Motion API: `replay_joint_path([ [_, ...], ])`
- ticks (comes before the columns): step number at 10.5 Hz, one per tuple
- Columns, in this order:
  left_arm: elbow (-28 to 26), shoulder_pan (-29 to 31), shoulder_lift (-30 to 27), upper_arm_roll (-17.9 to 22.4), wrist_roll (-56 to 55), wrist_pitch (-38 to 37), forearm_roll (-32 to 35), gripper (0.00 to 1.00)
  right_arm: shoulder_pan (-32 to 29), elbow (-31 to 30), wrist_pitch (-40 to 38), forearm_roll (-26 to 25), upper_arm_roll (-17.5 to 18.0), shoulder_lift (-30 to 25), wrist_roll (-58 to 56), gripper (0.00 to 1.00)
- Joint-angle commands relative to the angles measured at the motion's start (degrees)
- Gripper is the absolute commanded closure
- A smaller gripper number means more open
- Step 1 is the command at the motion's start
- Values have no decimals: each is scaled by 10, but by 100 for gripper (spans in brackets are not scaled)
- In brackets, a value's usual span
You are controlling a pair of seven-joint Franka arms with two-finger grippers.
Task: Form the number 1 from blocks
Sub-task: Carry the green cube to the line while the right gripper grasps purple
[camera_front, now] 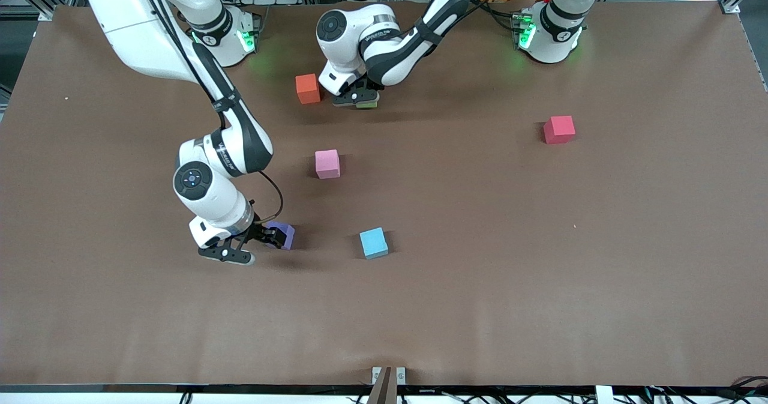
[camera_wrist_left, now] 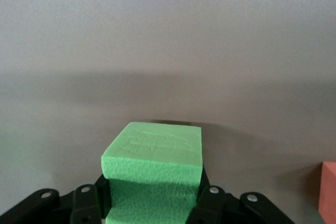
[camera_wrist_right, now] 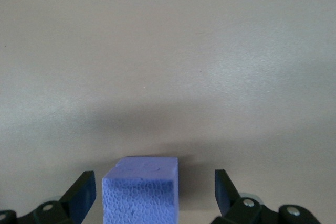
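Green block (camera_wrist_left: 152, 153) pinched in left tool (camera_front: 358, 99) | right tool (camera_wrist_right: 155, 195) spread wide around purple block (camera_wrist_right: 142, 192)

From the front you see only a sliver of the green block (camera_front: 367, 104); the left pincer (camera_front: 357, 99) and its wrist cover the rest. The purple block (camera_front: 284, 235) is partly masked by the right pincer (camera_front: 266, 236). In the left wrist view the orange block (camera_wrist_left: 328, 191) is cut off at the picture's edge, and the green block's lower part runs out of frame. The right wrist view crops the purple block's lower part too.
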Motion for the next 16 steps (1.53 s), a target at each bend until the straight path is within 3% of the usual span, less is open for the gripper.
replay_joint_path([
  [1, 12, -13, 5, 3, -16, -16, -10, 100, 19, 20, 3, -2, -11, 20, -7, 0],
  [6, 16, -20, 17, 6, -16, -4, -4, 100, 38, 6, 23, 3, -23, 36, -6, 10],
  [8, 16, -21, 17, 6, -16, 0, -3, 100, 40, 0, 23, 3, -28, 36, -7, 24],
  [10, 16, -26, 17, 6, -22, 2, -3, 100, 43, -1, 22, 3, -28, 35, -5, 47],
  [12, 16, -27, 17, 7, -22, 5, -3, 100, 41, -2, 15, 3, -31, 20, -4, 53],
  [13, 16, -27, 17, 6, -22, 5, -3, 76, 35, -21, 17, 4, -31, -5, -4, 53],
  [14, 16, -27, 18, 7, -17, 5, -1, 1, 32, -41, 16, 4, -30, -34, -4, 53],
  [16, 16, -27, 17, 7, -18, 5, 0, 0, 29, -91, 16, 4, -31, -97, -1, 52],
])
